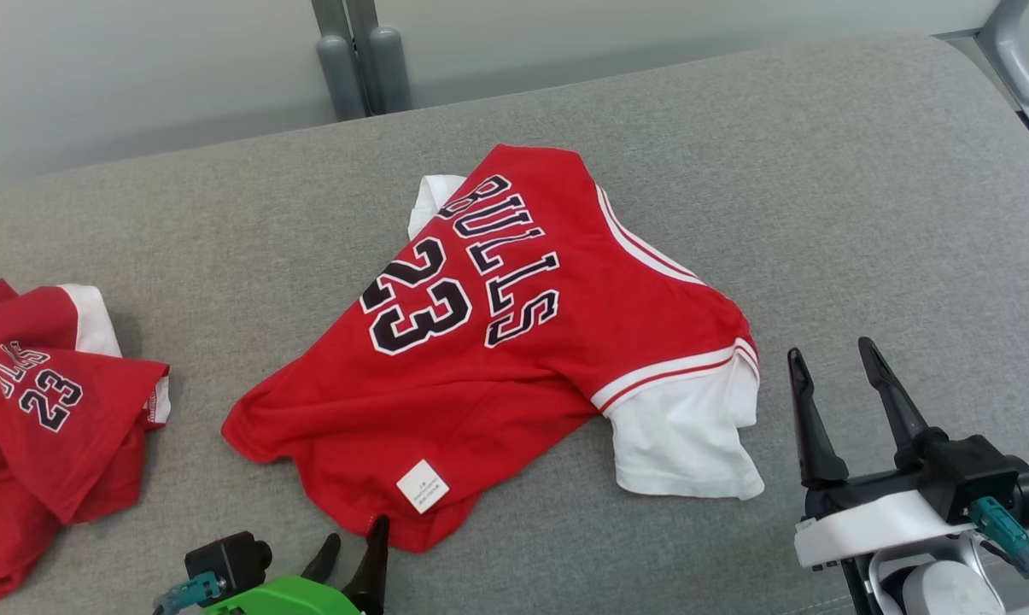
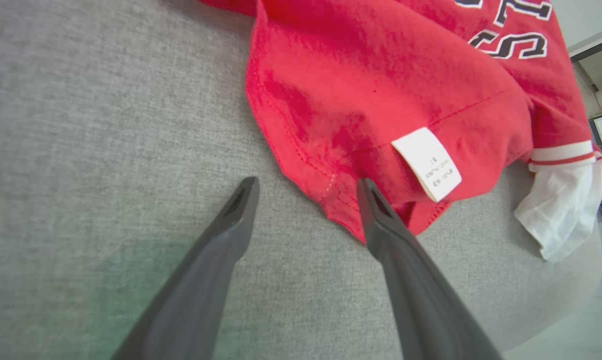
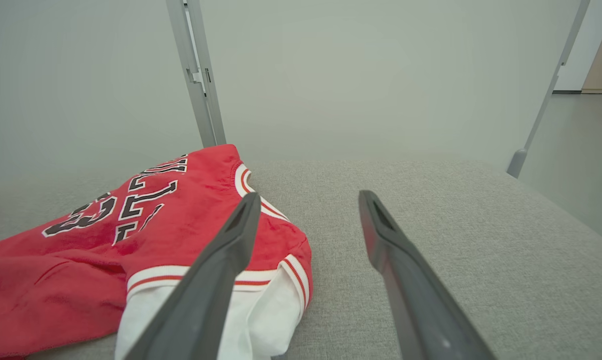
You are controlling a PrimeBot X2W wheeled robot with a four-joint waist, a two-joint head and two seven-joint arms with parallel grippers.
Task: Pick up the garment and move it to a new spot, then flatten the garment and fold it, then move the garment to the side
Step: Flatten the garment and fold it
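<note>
Jersey (image 1: pixel 514 359): lay rumpled on grey surface (image 1: pixel 864 213).
Left gripper (image 1: pixel 358 536): spread wide at hem (image 2: pixel 325 197), empty.
Right gripper (image 1: pixel 830 350): wide, empty.

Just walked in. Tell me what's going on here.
A two-armed robot is working on a red Bulls jersey lying rumpled and unfolded on a grey padded surface. Its left gripper sits open at the near hem, by the white label, gripping nothing. The right gripper hovers open beside the white sleeve. A second jersey lies heaped at the left.
</note>
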